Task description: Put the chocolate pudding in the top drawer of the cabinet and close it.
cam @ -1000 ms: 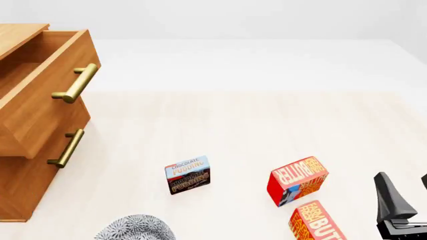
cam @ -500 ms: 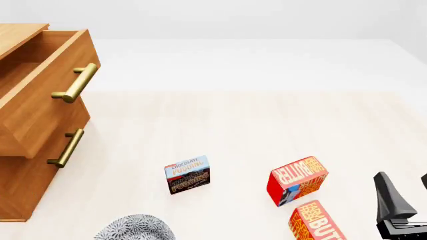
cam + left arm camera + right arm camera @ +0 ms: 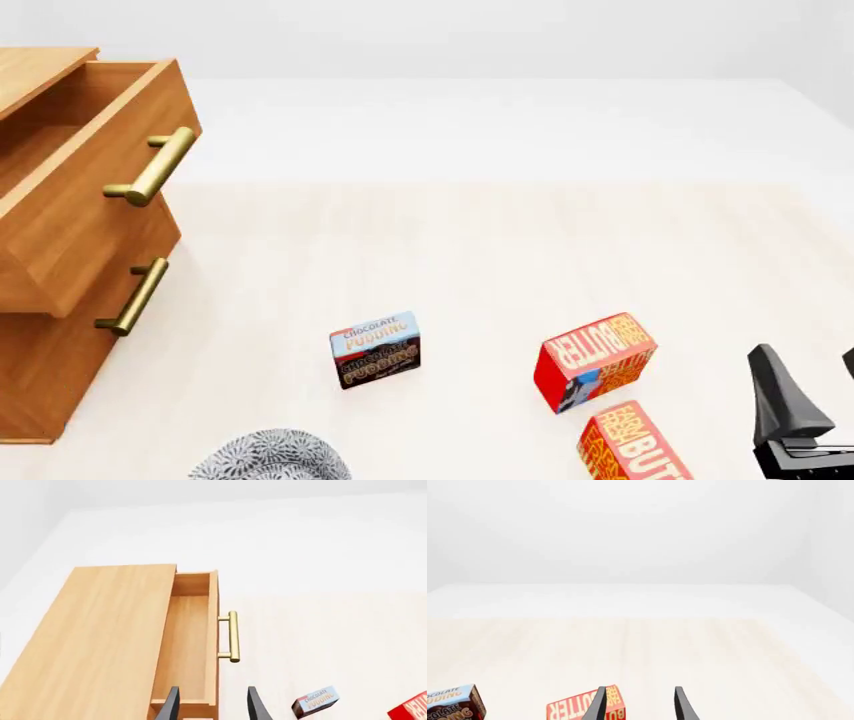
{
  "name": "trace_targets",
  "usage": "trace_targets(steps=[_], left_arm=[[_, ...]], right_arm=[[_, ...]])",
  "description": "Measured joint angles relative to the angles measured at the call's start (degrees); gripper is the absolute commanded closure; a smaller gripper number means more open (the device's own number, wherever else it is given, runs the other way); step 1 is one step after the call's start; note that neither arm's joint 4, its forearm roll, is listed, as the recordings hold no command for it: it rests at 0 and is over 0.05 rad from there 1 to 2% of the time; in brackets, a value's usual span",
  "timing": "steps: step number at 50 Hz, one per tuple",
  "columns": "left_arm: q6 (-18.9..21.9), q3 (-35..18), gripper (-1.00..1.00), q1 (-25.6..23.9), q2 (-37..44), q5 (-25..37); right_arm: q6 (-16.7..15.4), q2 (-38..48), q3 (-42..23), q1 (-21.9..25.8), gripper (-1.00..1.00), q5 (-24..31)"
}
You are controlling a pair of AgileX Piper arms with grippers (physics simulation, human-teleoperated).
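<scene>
The chocolate pudding (image 3: 375, 350) is a small box with a light blue top and dark brown bottom, standing on the table at front centre; it also shows in the wrist views (image 3: 315, 701) (image 3: 450, 702). The honey-brown cabinet (image 3: 34, 330) stands at the left. Its top drawer (image 3: 94, 190) is pulled out, with the inside (image 3: 187, 645) bare where it shows. My left gripper (image 3: 212, 707) is open, high above the drawer's near end, and out of the front view. My right gripper (image 3: 806, 355) is open at the front right, holding nothing.
Two red butter boxes (image 3: 595, 362) (image 3: 634, 443) sit between the pudding and my right gripper. A grey patterned round thing (image 3: 267, 455) lies at the front edge, left of centre. The lower drawer (image 3: 80, 320) is shut, and both brass handles (image 3: 154, 168) stick out towards the table.
</scene>
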Motion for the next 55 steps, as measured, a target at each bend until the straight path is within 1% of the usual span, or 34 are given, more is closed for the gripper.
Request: trace_targets(steps=[7, 23, 42, 48, 55], left_arm=[[0.5, -2.4, -1.00, 0.1, 2.6, 1.2], [1.5, -5.4, -1.00, 1.3, 10.2, 1.7], [0.9, -8.9, -1.00, 1.0, 17.5, 2.7], [0.9, -9.3, -1.00, 0.5, 18.5, 2.8], [0.8, -8.1, -1.00, 0.0, 19.2, 2.0]], right_arm=[[0.0, 0.0, 0.0, 0.0, -1.00, 0.0], [0.0, 0.0, 0.0, 0.0, -1.00, 0.0], [0.0, 0.0, 0.0, 0.0, -1.00, 0.0], [0.0, 0.0, 0.0, 0.0, -1.00, 0.0], [0.0, 0.0, 0.0, 0.0, -1.00, 0.0]])
